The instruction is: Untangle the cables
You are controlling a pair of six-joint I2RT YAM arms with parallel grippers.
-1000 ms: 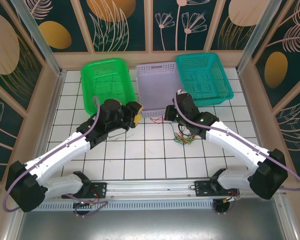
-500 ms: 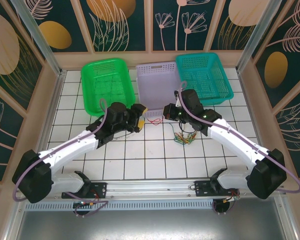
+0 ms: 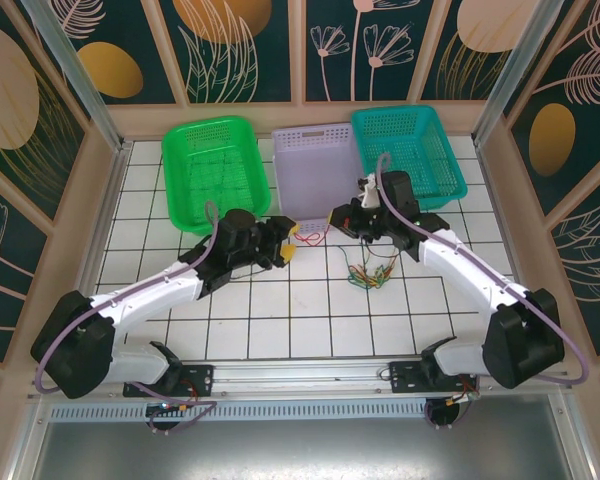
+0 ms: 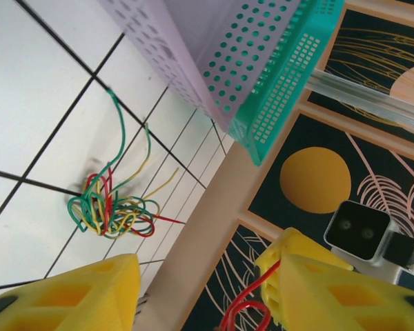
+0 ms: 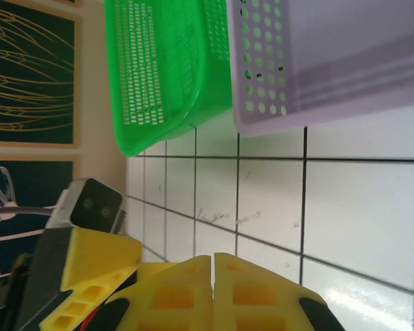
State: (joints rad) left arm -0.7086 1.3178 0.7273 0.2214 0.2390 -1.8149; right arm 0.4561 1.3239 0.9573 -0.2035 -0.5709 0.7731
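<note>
L arm has moved a little inward, R hand has mostly turned in place, tips now near each other in front of lilac basket (image 3: 315, 170). L fingers (image 4: 83, 293): part-way apart, red cable (image 4: 248, 298) lying against one finger, not pinched. R fingers (image 5: 255, 293): pressed shut, can't tell if a wire's between. Cables (image 3: 368, 274) sit bunched on table (image 3: 280, 310), R of centre. Risk: red strand slips off open L fingers, or a pull tightens the knot.
</note>
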